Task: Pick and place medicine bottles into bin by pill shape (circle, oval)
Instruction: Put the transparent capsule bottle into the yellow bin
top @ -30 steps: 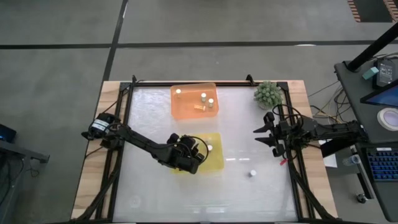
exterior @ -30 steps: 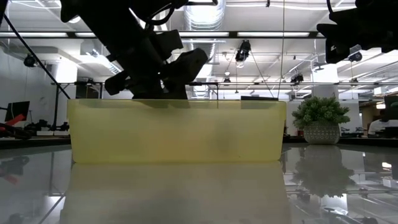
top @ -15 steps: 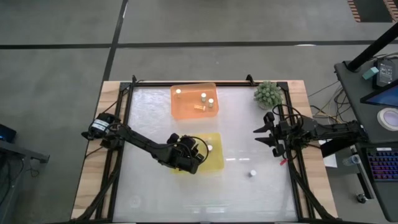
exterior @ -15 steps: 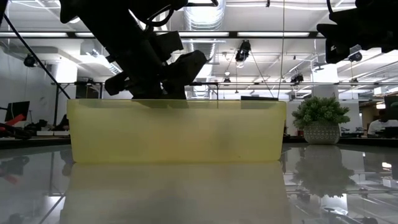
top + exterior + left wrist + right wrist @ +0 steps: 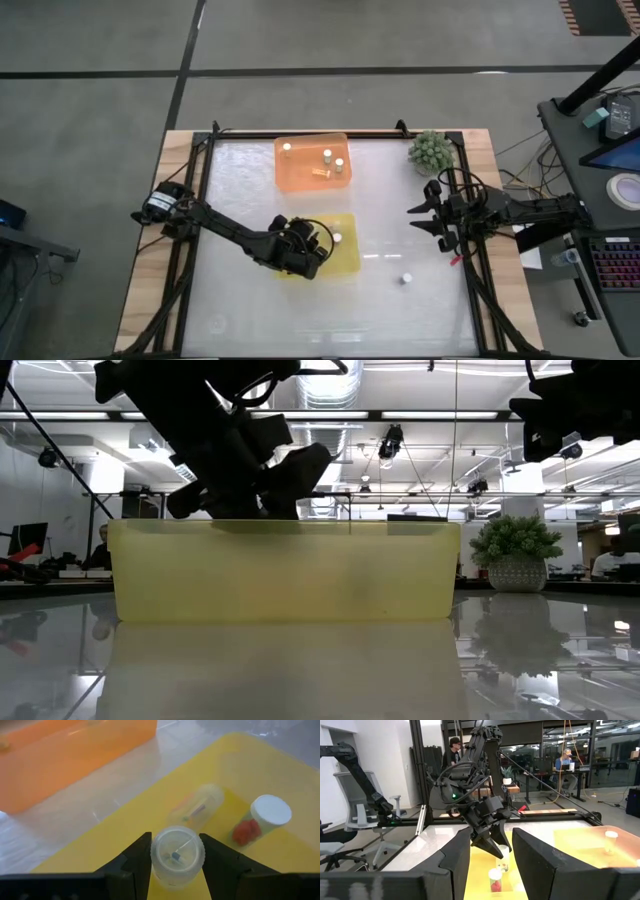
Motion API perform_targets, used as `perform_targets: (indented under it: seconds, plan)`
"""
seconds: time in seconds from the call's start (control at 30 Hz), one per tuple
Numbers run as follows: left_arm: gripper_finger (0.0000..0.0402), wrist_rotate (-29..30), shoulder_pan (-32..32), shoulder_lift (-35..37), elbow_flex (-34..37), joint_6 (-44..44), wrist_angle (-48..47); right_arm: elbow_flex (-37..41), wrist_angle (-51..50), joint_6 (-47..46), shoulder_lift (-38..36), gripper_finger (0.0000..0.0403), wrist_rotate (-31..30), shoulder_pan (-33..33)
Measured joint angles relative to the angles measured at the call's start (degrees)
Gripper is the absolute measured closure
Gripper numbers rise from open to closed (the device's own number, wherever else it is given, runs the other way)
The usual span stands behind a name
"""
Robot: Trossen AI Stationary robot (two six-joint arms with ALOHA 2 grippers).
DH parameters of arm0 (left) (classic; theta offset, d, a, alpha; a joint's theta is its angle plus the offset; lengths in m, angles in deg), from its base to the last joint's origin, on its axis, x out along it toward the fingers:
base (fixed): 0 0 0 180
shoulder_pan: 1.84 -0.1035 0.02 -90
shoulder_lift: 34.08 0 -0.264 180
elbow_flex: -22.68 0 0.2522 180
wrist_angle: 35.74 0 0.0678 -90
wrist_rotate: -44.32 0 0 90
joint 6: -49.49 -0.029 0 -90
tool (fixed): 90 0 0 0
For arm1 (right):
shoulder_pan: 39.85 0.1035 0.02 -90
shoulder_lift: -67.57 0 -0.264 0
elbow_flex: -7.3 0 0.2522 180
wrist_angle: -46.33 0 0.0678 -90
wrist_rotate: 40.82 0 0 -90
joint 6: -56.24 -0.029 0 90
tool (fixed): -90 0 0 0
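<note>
Left pincer [image 5: 175,857] over the yellow bin [image 5: 348,262], fingers closed on a small clear bottle [image 5: 177,854] held by its sides; it looks light, rigid and slick, so grip mid-body; right pincer [image 5: 428,219] waits open at the worktop's right edge, one bottle [image 5: 406,279] loose near it.

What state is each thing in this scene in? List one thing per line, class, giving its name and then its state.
left gripper: shut on a bottle, over the yellow bin
held bottle: between the fingers
yellow bin: holds one upright capped bottle and one lying bottle
orange bin: holds three upright bottles and one lying
lone bottle: upright on the table
right gripper: open, empty, at the right edge
</note>
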Motion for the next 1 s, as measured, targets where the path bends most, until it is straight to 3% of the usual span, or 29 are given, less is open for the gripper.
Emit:
perform_targets:
  seconds: [0.63, 1.0]
  plan:
    - [0.0273, -0.1, 0.0, -1.9, 0.9, 0.1, 2.8, 0.0, -0.4, 0.0, 0.1, 0.0264, 0.0, 0.0]
    - [0.0200, -0.4, 0.0, -1.8, 1.0, 0.1, 2.7, 0.0, -0.7, 0.0, 0.0, 0.0264, 0.0, 0.0]
